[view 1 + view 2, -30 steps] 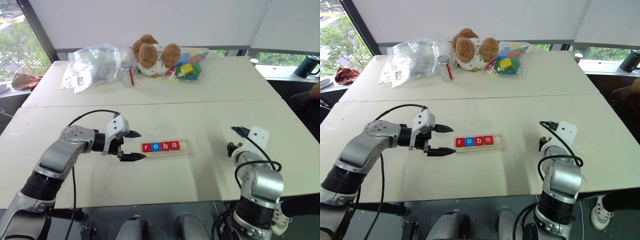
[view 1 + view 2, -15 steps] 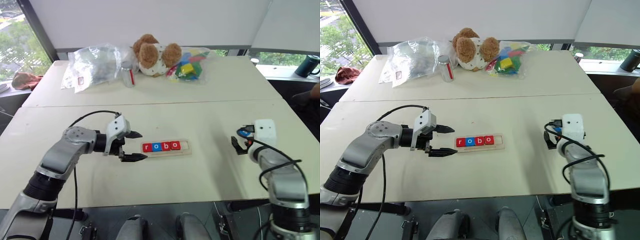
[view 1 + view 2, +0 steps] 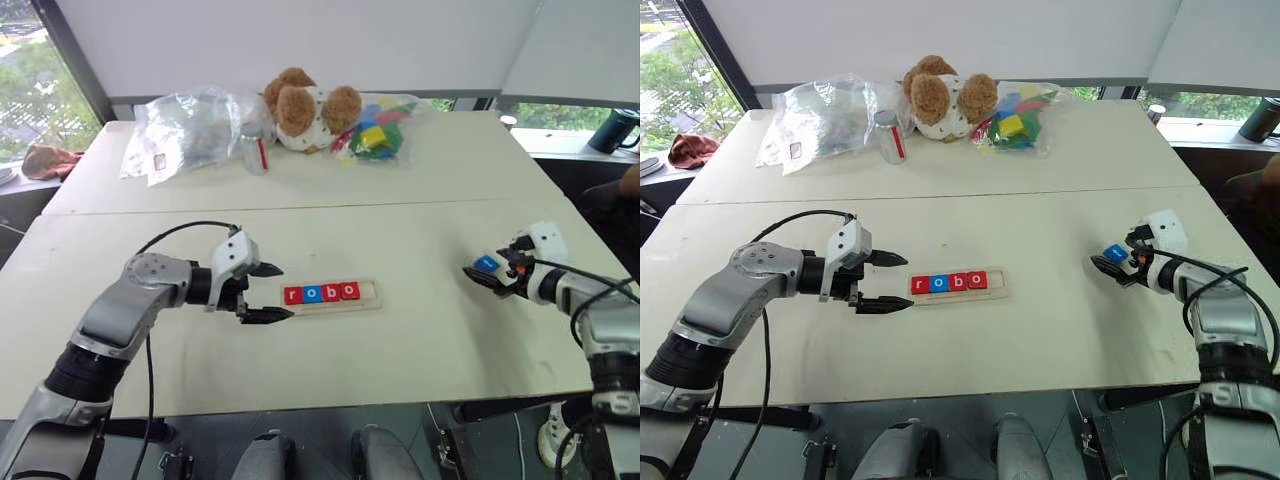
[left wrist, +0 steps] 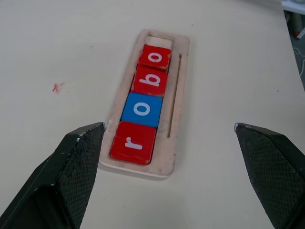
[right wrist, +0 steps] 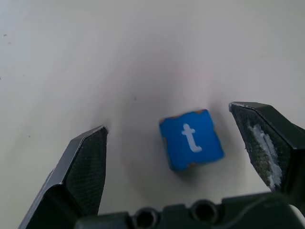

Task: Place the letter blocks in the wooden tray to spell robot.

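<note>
Over on the pale bench [image 3: 400, 240], the right gripper [image 5: 183, 143] has swung out to the blue t block [image 5: 191, 139], fingers now spread either side of it, not pinching yet. Wooden tray [image 4: 172, 95] already reads r-o-b-o with its last slot free, so t is the final piece; left gripper [image 3: 268, 292] hangs wide open by the tray's r end.

Red, blue, red, red letter blocks [image 4: 142, 109] in pale wooden tray [image 4: 174, 119]; blue t block [image 5: 191, 139] on cream counter [image 5: 95, 57]
</note>
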`<state>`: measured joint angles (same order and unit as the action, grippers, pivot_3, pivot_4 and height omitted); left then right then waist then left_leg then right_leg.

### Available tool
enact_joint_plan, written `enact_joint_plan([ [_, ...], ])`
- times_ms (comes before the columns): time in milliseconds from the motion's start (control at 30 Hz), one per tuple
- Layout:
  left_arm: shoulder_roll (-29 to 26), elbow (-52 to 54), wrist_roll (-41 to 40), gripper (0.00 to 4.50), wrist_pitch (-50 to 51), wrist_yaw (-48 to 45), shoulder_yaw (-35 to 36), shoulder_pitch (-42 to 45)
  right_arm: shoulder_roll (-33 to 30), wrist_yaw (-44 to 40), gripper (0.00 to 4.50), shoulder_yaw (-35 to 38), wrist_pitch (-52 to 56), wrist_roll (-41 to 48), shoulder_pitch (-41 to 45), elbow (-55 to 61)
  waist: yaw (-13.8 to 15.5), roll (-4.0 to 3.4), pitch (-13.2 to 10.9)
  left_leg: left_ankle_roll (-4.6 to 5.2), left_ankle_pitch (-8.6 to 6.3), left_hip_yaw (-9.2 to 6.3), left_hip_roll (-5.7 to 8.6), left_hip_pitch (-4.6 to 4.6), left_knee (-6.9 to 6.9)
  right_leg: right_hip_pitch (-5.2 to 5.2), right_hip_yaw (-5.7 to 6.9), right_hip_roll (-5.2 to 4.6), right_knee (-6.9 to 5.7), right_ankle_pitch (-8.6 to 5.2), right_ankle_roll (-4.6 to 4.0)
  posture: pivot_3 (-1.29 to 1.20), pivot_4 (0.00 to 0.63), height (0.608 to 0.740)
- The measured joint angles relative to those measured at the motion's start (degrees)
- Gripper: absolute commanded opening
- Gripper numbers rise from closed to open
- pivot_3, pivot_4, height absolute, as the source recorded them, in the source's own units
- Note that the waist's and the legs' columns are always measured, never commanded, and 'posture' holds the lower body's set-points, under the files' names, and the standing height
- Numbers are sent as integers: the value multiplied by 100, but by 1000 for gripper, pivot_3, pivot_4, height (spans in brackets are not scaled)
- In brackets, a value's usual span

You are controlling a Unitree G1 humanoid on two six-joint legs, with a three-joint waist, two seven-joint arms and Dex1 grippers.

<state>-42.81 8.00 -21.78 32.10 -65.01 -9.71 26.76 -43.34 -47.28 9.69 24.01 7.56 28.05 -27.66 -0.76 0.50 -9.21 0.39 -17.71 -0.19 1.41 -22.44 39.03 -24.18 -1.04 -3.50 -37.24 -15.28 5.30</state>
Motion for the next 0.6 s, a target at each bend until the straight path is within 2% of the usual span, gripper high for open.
enact_joint_plan([
  [133, -121, 101, -8, 4500, 31, 50, 42, -66, -7, -157, 4447, -140, -208, -9, 218, -529, 2, 0, 0, -1, -1, 0, 0, -2, 0, 0, -1, -4, 2, 0, 0, 0, 150, 740],
  [333, -199, 303, -21, 4500, 138, 152, 178, -286, -26, -81, 4447, -109, -235, 40, 97, -477, 27, 0, 1, -2, -1, -3, 1, -1, 5, 7, 1, -10, 4, 0, 0, 0, 150, 740],
  [433, -187, 330, -21, 4500, 140, 164, 178, -285, -4, -34, 3625, -98, -238, 93, 70, -461, 24, 0, 1, -2, -1, -3, 2, 0, 6, 8, 0, -11, 4, 0, -1, 0, 150, 740],
  [567, -169, 321, -19, 4500, 140, 149, 175, -223, 17, 82, 1624, -88, -212, 175, 49, -459, 22, 0, 1, -2, -1, -3, 2, 0, 7, 8, 0, -12, 4, 1, -1, 0, 150, 740],
  [600, -169, 316, -19, 4500, 139, 144, 174, -186, 18, 138, 1249, -76, -183, 180, 40, -435, 22, 0, 1, -2, -1, -3, 3, 0, 8, 8, 0, -13, 4, 1, -1, 0, 150, 740],
])
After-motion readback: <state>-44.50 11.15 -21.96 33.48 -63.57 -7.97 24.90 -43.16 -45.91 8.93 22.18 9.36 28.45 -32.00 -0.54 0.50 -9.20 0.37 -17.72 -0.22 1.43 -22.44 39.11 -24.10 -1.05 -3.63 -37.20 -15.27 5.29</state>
